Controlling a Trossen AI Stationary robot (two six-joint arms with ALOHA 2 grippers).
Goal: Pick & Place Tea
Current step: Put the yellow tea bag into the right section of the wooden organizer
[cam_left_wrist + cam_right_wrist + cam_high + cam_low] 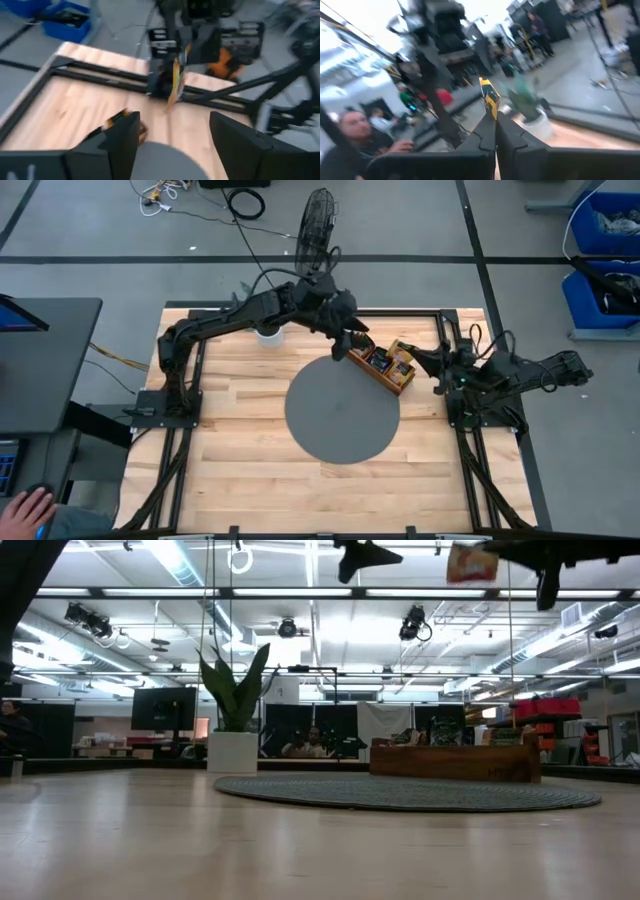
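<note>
Wrist pictures smeared; print on the packet unreadable. My right gripper (495, 131), at the table's right edge beside the long brown wooden compartment tray (381, 367), is clenched on a small flat yellow tea packet (490, 98), held edge-on, up off the table. My left gripper (172, 137) hangs spread and empty above the tray's left end. Tray contents hard to tell: yellow and dark bits.
</note>
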